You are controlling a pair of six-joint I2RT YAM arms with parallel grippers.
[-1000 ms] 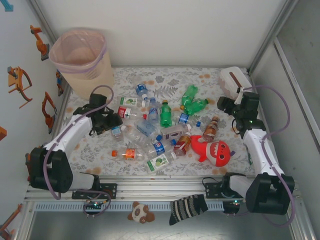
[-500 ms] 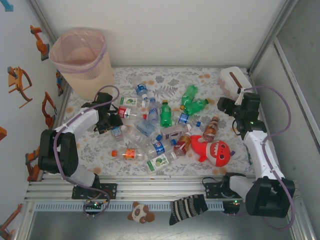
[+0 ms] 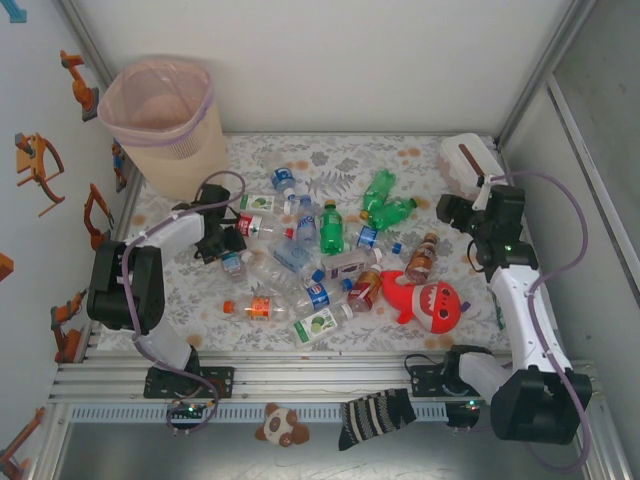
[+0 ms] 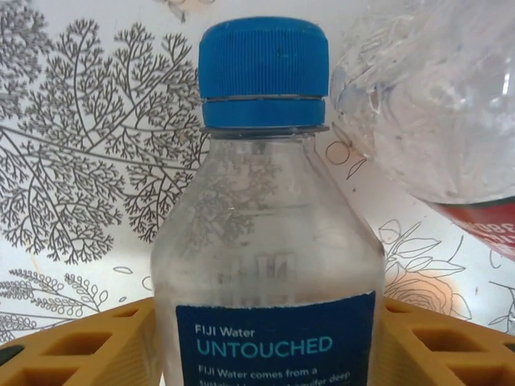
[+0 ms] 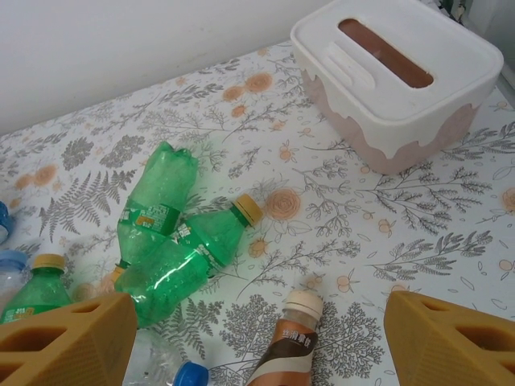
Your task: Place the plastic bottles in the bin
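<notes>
Several plastic bottles (image 3: 320, 260) lie scattered over the middle of the floral table. The beige bin (image 3: 165, 120) with its pink liner stands at the back left. My left gripper (image 4: 269, 326) sits at the pile's left edge (image 3: 220, 243), its yellow fingers (image 4: 96, 346) pressed against both sides of a clear, blue-capped bottle with a dark blue label (image 4: 265, 241). My right gripper (image 5: 257, 322) hangs open at the back right (image 3: 458, 212), above a brown bottle with a cream cap (image 5: 294, 342) and beside two green bottles (image 5: 173, 257).
A white box with a brown slot (image 5: 394, 80) stands at the back right corner. A red shark plush (image 3: 430, 300) lies right of the pile. A red-labelled clear bottle (image 4: 451, 121) rests close beside the gripped one. Walls enclose the table.
The left arm has folded back and its gripper has closed in on the blue-capped bottle. The right arm has barely shifted.
</notes>
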